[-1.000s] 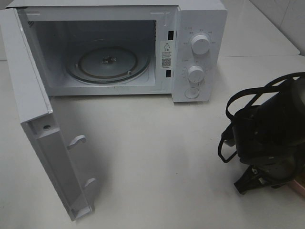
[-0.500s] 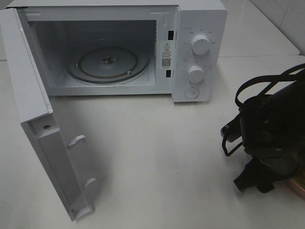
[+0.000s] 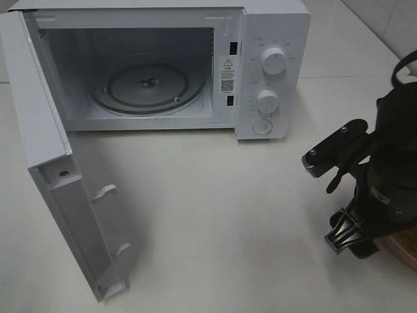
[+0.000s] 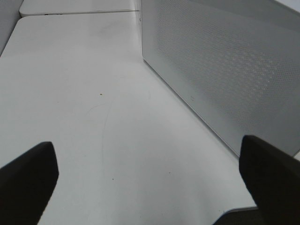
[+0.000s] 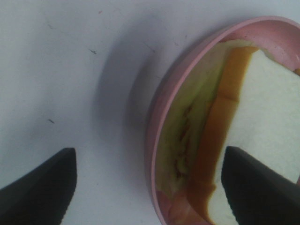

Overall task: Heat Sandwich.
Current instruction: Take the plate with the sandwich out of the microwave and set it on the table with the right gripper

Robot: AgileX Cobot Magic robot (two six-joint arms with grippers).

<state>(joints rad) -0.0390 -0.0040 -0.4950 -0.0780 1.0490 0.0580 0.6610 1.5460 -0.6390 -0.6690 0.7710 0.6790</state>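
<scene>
White microwave (image 3: 270,39), pink plate (image 5: 157,140) — pale sandwich (image 5: 267,122), tan crust, orange filling, white table (image 3: 215,215)

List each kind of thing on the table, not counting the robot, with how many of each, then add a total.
Microwave: 1
Pink plate: 1
Sandwich: 1
Total: 3

Microwave (image 3: 163,65) sticker print unreadable
</scene>
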